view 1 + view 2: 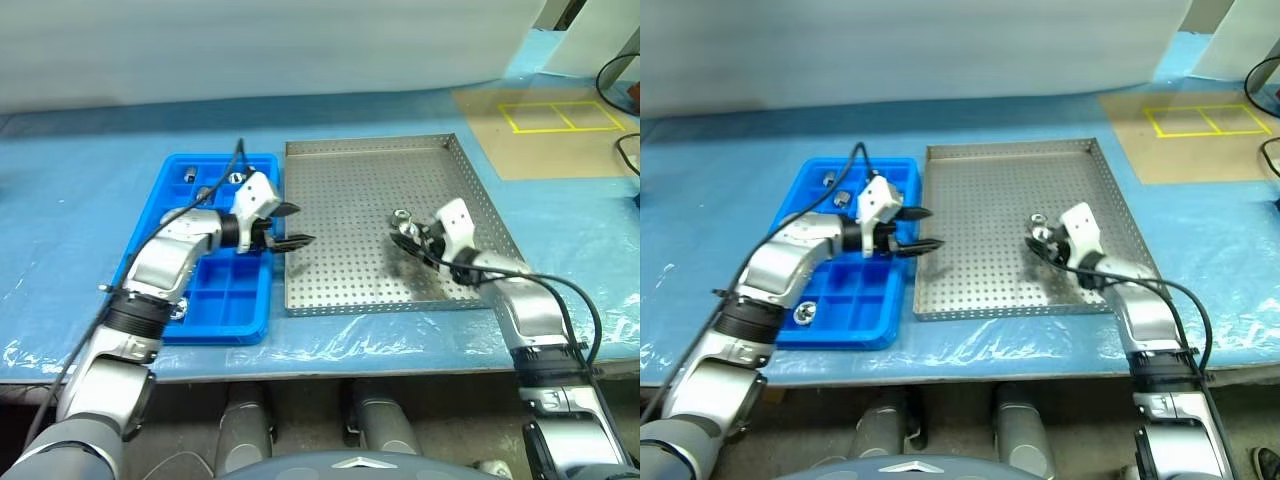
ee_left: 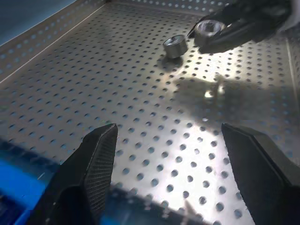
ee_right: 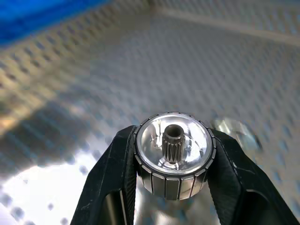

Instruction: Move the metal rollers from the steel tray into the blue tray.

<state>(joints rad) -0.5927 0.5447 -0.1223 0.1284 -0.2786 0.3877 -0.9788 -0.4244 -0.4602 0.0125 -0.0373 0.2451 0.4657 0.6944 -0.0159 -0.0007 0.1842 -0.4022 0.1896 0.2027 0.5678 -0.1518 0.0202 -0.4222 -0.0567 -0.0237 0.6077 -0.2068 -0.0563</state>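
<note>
The right claw (image 3: pixel 172 164) is clamped on one shiny silver metal roller (image 3: pixel 173 154), holding it above the large perforated steel tray (image 1: pixel 350 190), with another roller (image 2: pixel 175 46) lying on the tray floor just beside it. The left claw (image 1: pixel 290 226) hangs with fingers wide apart and empty over the steel tray's left edge, beside the bright blue compartmented plastic tray (image 1: pixel 240 305), where more rollers sit, on the blue-covered bench (image 1: pixel 80 200).

1. The steel tray (image 3: pixel 70 93) floor beyond the right gripper (image 3: pixel 173 161) fingers is blurred; its holes smear into streaks.
2. A second metal roller (image 3: pixel 232 129), just beyond the right-hand finger, is blurred to a pale patch.
3. The held roller (image 3: pixel 173 157) has its lower rim hidden between the fingers.
4. The blue tray (image 1: pixel 225 300) is partly covered by the left arm; the rollers in its far compartments are too small to count.
</note>
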